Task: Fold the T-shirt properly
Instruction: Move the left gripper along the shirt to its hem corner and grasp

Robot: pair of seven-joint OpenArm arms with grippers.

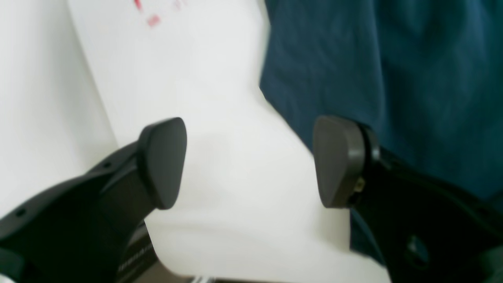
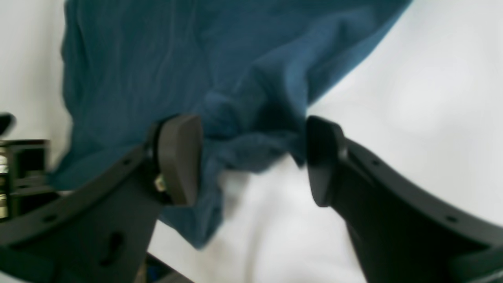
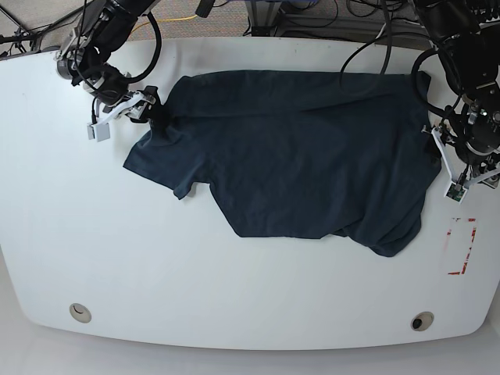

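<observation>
The dark navy T-shirt [image 3: 297, 148] lies spread and wrinkled on the white table [image 3: 117, 258], with one sleeve at the left and a crumpled corner at the lower right. My right gripper [image 3: 152, 112] is at the shirt's upper-left edge. In the right wrist view it [image 2: 253, 157] is open, with a bunched fold of the shirt [image 2: 157, 59] between its fingers. My left gripper [image 3: 435, 148] is at the shirt's right edge. In the left wrist view it [image 1: 251, 161] is open over bare table, and the shirt [image 1: 393, 78] lies just behind its right finger [image 1: 338, 161].
Red marks [image 3: 461, 246] are on the table right of the shirt; they also show blurred in the left wrist view [image 1: 153, 19]. Two round holes [image 3: 79, 312] [image 3: 422, 321] sit near the front edge. Cables lie beyond the back edge.
</observation>
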